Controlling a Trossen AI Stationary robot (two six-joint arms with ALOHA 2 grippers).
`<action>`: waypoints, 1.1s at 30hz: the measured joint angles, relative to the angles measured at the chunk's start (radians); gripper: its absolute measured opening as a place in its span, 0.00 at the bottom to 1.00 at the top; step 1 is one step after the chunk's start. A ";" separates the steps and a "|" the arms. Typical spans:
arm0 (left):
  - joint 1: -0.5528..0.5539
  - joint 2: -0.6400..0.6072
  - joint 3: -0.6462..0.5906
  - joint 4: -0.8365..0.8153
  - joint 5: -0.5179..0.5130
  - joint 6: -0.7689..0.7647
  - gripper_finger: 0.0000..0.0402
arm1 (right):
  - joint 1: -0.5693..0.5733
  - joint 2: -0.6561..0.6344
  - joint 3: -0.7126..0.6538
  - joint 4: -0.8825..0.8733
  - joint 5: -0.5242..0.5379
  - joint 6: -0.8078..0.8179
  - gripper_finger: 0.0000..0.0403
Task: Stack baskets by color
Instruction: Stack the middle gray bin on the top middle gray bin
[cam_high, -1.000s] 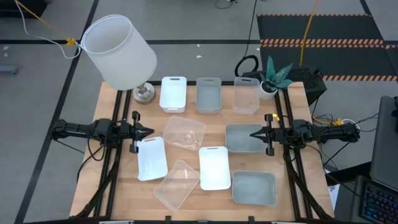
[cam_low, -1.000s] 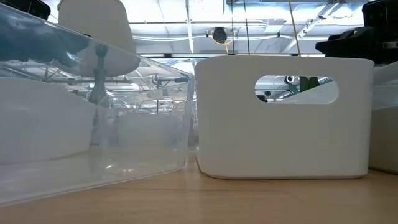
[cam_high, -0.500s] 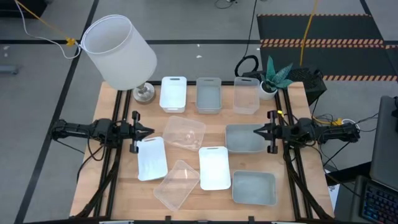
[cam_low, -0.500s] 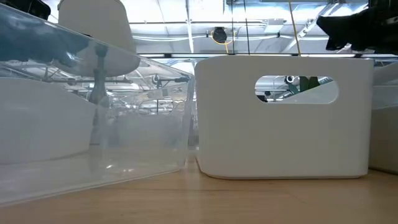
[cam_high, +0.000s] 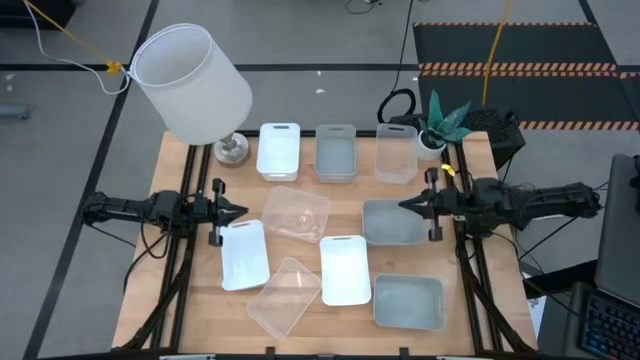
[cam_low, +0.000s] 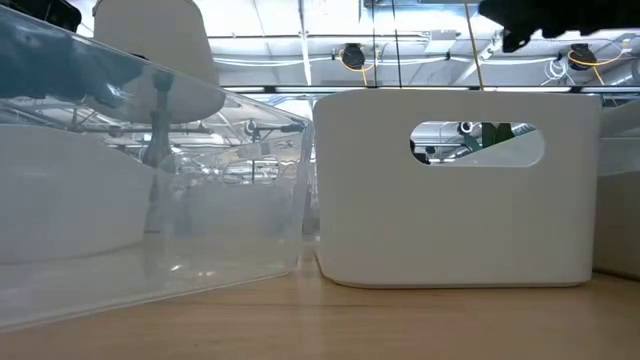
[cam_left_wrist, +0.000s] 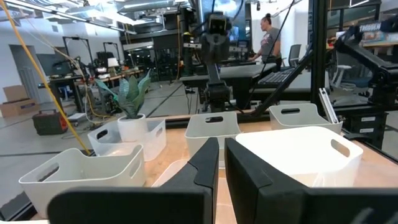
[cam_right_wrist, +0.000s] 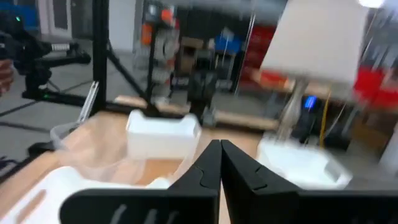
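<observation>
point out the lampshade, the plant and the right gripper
lampshade (cam_high: 195, 85), high view, on its white side wall
plant (cam_high: 443, 118), high view, on its green leaves
right gripper (cam_high: 404, 206), high view, at the tips of its shut fingers over the grey basket (cam_high: 385, 228)

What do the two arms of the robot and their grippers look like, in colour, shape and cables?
Both arms are black, slim and jointed, with black cables running along them. The left gripper and the right gripper each end in two narrow black fingers that taper to a point, behind a short black crossbar. The right arm carries a small yellow mark near its wrist.
</observation>
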 joint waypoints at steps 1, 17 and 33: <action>0.000 0.000 0.000 0.000 0.000 0.000 0.08 | 0.003 0.040 0.040 -0.041 0.000 0.029 0.00; 0.000 0.000 0.000 0.000 -0.006 0.004 0.08 | 0.154 0.401 0.394 -0.623 0.135 0.350 0.00; 0.000 0.000 0.000 -0.001 -0.011 -0.031 0.08 | 0.222 0.483 0.412 -0.938 0.103 0.571 0.00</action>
